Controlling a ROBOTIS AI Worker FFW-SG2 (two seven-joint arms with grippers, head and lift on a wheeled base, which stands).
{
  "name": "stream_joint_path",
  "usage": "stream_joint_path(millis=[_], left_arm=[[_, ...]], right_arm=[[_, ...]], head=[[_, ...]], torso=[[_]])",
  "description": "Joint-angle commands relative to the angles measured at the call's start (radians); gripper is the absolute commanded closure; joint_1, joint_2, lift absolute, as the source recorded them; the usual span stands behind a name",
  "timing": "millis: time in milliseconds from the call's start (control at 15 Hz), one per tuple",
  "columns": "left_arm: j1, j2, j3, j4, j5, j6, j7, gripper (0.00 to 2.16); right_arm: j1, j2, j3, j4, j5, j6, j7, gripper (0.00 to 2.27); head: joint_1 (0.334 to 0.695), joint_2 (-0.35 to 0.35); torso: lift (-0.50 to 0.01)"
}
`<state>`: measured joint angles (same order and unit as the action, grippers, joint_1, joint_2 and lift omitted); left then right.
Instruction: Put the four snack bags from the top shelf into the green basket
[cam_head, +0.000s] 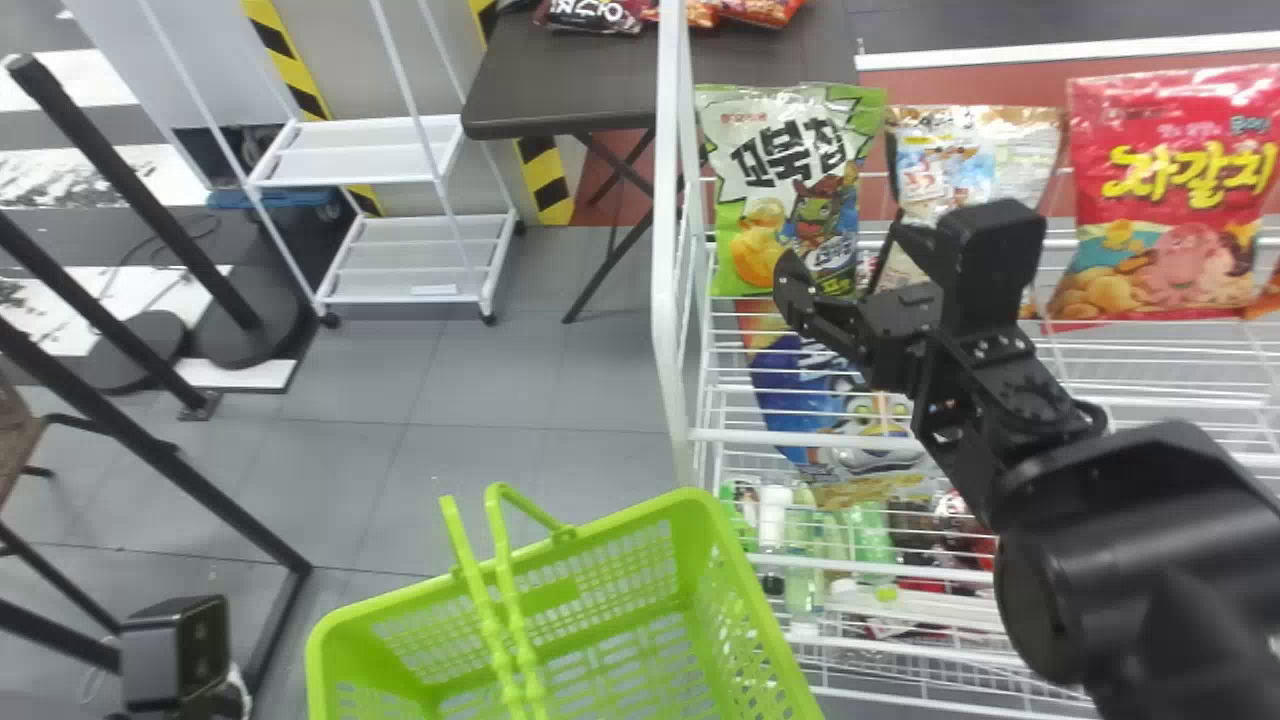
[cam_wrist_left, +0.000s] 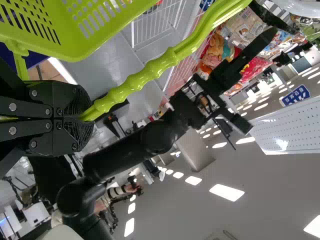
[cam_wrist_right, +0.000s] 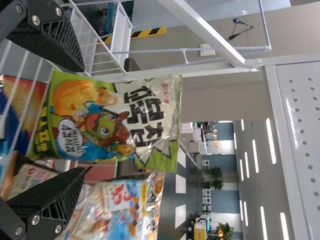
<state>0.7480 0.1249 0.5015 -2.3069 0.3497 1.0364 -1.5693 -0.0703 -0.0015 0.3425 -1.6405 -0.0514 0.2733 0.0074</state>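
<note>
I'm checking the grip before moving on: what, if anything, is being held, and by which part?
The left gripper holds the green basket by its handle; the right gripper holds nothing.

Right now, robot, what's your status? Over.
Left fingers shut on basket handle. Right fingers open, facing leftmost top-shelf snack bag. White shelf post beside that bag, possibly in the way.

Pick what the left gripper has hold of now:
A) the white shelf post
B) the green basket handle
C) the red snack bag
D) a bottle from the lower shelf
B: the left wrist view shows the left gripper with its fingers closed on the green basket handle.
</note>
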Motion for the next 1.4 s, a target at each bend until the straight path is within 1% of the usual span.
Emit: stream_joint_path(millis=[0, 67, 267, 400, 467, 533, 600, 667, 733, 800, 867, 1067, 1267, 1333], left_arm=[[-0.004, 0.004, 0.0, 0.011, 0.003, 0.0, -0.011, 2.15], [-0.007, 0.005, 0.0, 0.017, 0.003, -0.003, -0.011, 2.15], [-0.015, 0.013, 0.0, 0.027, 0.008, -0.006, -0.011, 2.15], [-0.015, 0.015, 0.0, 0.034, 0.011, -0.015, -0.011, 2.15], [-0.016, 0.015, 0.0, 0.037, 0.011, -0.015, -0.011, 2.15], [-0.016, 0.016, 0.0, 0.038, 0.011, -0.019, -0.011, 2.15], [-0.018, 0.018, 0.0, 0.043, 0.014, -0.019, -0.011, 2.15], [-0.018, 0.019, 0.0, 0.044, 0.015, -0.022, -0.011, 2.15], [-0.021, 0.019, 0.0, 0.047, 0.015, -0.022, -0.011, 2.15], [-0.024, 0.019, 0.0, 0.049, 0.015, -0.022, -0.011, 2.15], [-0.027, 0.024, 0.0, 0.052, 0.017, -0.022, -0.011, 2.15], [-0.033, 0.027, 0.0, 0.061, 0.025, -0.022, -0.011, 2.15], [-0.035, 0.028, 0.0, 0.063, 0.025, -0.022, -0.011, 2.15], [-0.035, 0.028, 0.0, 0.064, 0.025, -0.022, -0.011, 2.15]], right_arm=[[-0.121, 0.002, 0.061, 0.126, -0.002, 0.005, -0.021, 0.09], [-0.166, 0.002, 0.081, 0.179, -0.002, 0.011, -0.035, 0.09], [-0.278, 0.002, 0.096, 0.367, -0.004, 0.008, -0.035, 0.09], [-0.336, 0.002, 0.13, 0.47, -0.004, -0.004, -0.035, 0.09], [-0.353, 0.002, 0.147, 0.501, 0.001, -0.013, -0.037, 0.15], [-0.368, 0.002, 0.15, 0.522, 0.008, -0.013, -0.035, 0.43], [-0.382, 0.002, 0.161, 0.539, 0.005, -0.013, -0.035, 0.79], [-0.385, 0.002, 0.167, 0.541, 0.007, -0.007, -0.035, 1.48], [-0.385, 0.002, 0.17, 0.541, 0.007, 0.008, -0.035, 1.99], [-0.385, 0.002, 0.174, 0.539, 0.008, 0.008, -0.035, 2.17], [-0.376, 0.002, 0.174, 0.534, 0.013, 0.011, -0.035, 2.25], [-0.329, 0.002, 0.164, 0.458, 0.019, 0.011, -0.033, 2.25], [-0.261, 0.002, 0.142, 0.327, 0.05, 0.036, -0.03, 2.25], [-0.23, 0.002, 0.115, 0.268, 0.054, 0.042, -0.027, 2.25]], head=[[0.695, 0.236], [0.695, 0.247], [0.695, 0.262], [0.695, 0.253], [0.695, 0.25], [0.695, 0.249], [0.695, 0.249], [0.695, 0.249], [0.695, 0.249], [0.695, 0.249], [0.695, 0.251], [0.695, 0.257], [0.695, 0.274], [0.695, 0.279]], torso=[[-0.006], [-0.006], [-0.006], [-0.006], [-0.006], [-0.006], [-0.006], [-0.006], [-0.006], [-0.006], [-0.006], [-0.006], [-0.006], [-0.006]])
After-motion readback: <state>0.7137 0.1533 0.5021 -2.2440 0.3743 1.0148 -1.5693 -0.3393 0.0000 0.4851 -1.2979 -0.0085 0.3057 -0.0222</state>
